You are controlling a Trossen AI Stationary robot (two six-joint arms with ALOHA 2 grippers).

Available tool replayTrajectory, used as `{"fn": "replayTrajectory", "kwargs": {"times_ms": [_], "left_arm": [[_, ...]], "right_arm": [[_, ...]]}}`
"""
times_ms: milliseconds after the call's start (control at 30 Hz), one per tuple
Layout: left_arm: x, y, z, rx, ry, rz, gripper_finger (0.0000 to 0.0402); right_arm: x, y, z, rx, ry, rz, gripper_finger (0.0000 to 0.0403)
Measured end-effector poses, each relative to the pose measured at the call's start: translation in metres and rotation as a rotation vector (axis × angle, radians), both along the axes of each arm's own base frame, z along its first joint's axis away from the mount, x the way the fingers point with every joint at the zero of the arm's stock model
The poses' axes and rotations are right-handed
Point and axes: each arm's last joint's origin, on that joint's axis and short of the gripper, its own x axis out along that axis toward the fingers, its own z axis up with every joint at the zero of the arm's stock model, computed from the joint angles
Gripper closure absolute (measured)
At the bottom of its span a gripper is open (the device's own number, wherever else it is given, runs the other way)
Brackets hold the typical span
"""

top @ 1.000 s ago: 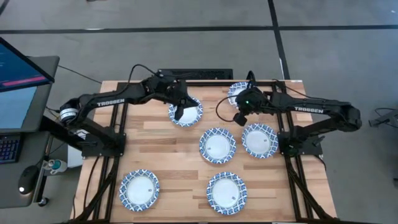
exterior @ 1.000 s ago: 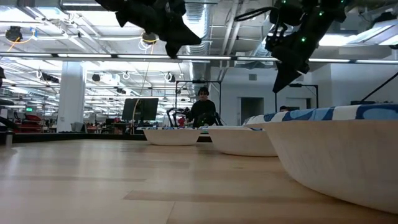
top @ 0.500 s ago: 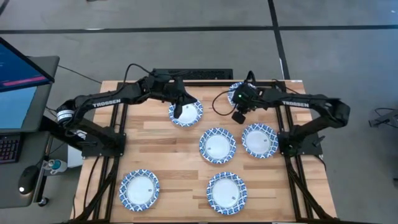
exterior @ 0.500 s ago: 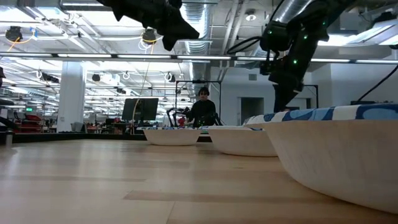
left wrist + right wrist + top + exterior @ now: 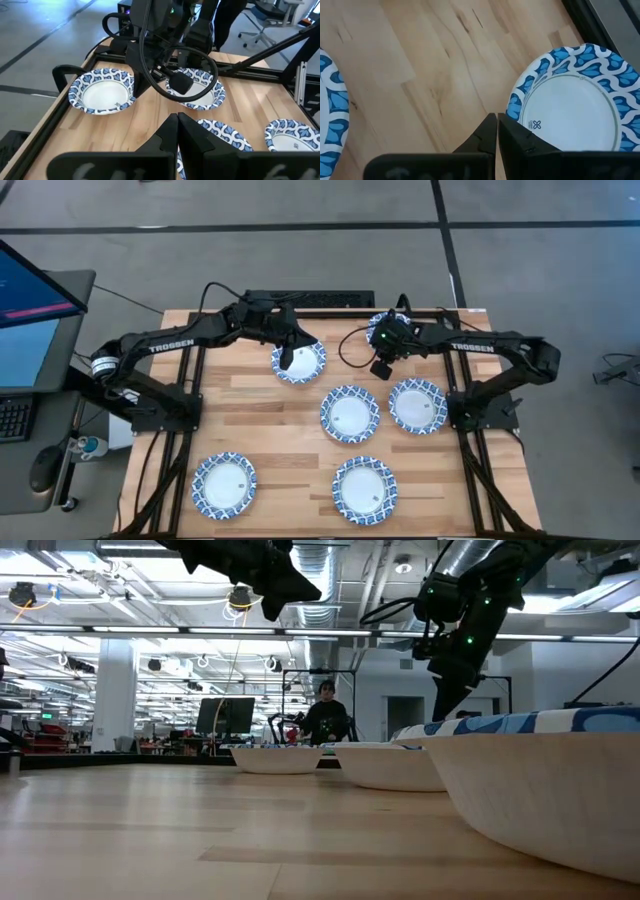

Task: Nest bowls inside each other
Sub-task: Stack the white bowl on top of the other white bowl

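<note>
High view: six separate bowls lie on the wooden table (image 5: 260, 420), none nested, under two dark arms lettered TROSSEN.
High view: left gripper (image 5: 285, 362), fingers pressed together, hangs over the far-left bowl (image 5: 305, 365); right gripper (image 5: 381, 368) is beside the far-right bowl (image 5: 379, 324), with others at centre (image 5: 350, 414), right (image 5: 418, 404) and near the front edge (image 5: 224, 485), (image 5: 364, 489). A monitor (image 5: 30, 300) stands off the left side. Low view: a near bowl (image 5: 540, 780) blocks the right; a person (image 5: 325, 720) sits behind the table. Left wrist view: closed fingers (image 5: 176, 135) face the right arm, whose cable loops before two bowls. Right wrist view: fingers (image 5: 494, 132) nearly together, holding nothing, at the bowl's rim, where a small printed mark is unreadable.
</note>
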Motion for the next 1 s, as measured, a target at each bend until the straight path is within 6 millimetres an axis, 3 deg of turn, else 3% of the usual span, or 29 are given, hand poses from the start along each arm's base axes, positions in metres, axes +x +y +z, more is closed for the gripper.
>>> {"fn": "replayTrajectory", "kwargs": {"times_ms": [533, 1000], "left_arm": [[0.0, 0.0, 0.0, -0.027, -0.001, 0.013, 0.0401], [0.0, 0.0, 0.0, -0.034, -0.002, 0.013, 0.0401]], "right_arm": [[-0.003, -0.004, 0.0, 0.008, 0.005, -0.026, 0.0357], [-0.015, -0.023, -0.001, 0.007, 0.017, -0.116, 0.0228]]}}
